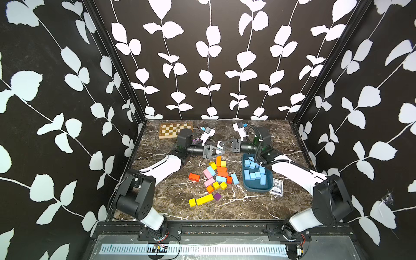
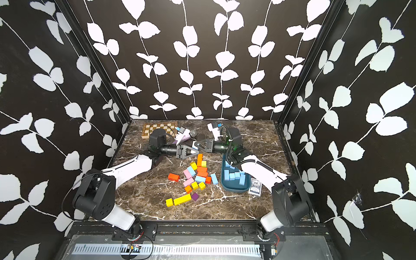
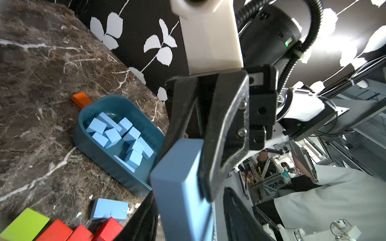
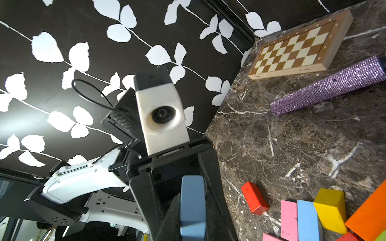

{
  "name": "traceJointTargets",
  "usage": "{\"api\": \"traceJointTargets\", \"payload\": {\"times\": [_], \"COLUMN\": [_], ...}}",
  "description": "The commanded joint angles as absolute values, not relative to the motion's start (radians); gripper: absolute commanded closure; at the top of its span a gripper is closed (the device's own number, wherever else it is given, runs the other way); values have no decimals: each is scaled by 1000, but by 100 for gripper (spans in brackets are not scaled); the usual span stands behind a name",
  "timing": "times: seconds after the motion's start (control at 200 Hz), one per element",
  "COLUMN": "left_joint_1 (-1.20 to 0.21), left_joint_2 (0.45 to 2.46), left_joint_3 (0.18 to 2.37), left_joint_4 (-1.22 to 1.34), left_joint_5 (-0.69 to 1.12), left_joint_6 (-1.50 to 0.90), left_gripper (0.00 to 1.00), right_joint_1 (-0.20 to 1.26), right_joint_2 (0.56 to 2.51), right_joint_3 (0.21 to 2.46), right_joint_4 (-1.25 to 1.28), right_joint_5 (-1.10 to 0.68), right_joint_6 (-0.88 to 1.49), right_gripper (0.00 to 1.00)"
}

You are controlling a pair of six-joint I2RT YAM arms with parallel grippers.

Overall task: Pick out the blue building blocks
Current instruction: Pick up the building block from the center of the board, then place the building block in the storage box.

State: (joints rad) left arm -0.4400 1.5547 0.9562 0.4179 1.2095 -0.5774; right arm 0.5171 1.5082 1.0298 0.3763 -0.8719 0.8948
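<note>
Plainly, the left wrist view shows right gripper (image 3: 188, 175) fingers pinching a blue bar (image 3: 181, 200), left gripper (image 1: 219, 153) fingers spread around it; both top views mostly hide it.

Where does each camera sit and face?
Top views: high in front, looking down at the table; both arms show, left gripper opposite right gripper.
Left wrist: on left arm, facing right gripper and tray; own fingers show.
Right wrist: on right arm, facing left gripper and chessboard; own fingers show.
Shared: both wrist views show the blue block the right gripper clamps.
</note>
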Motion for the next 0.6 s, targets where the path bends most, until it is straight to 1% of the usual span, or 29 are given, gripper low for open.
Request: {"api": "traceJointTargets", "payload": {"times": [0.0,0.11,0.2,0.27,0.34,0.4,0.51,0.595], "left_joint_1": [-440,-430,-425,-425,-423,-423,-423,-423], "left_joint_2": [1531,1525,1520,1522,1525,1530,1532,1532], "left_joint_3": [951,963,985,1010,1012,1012,998,996], "left_joint_4": [311,181,4,-139,-185,-206,-190,-194], "left_joint_5": [1189,1146,1066,964,907,879,889,877], "left_joint_6": [-494,-419,-308,-210,-172,-164,-174,-173], "left_gripper": [41,34,30,28,27,27,27,27], "right_joint_1": [506,455,396,352,313,290,287,287], "right_joint_2": [1487,1457,1418,1394,1388,1392,1415,1443], "right_joint_3": [1045,1025,1042,1073,1092,1098,1084,1068], "right_joint_4": [350,199,-94,-381,-620,-770,-919,-927], "right_joint_5": [-843,-802,-773,-686,-608,-536,-414,-404], "right_joint_6": [867,819,677,548,448,388,333,324], "right_gripper": [100,100,100,100,100,100,100,100]}}
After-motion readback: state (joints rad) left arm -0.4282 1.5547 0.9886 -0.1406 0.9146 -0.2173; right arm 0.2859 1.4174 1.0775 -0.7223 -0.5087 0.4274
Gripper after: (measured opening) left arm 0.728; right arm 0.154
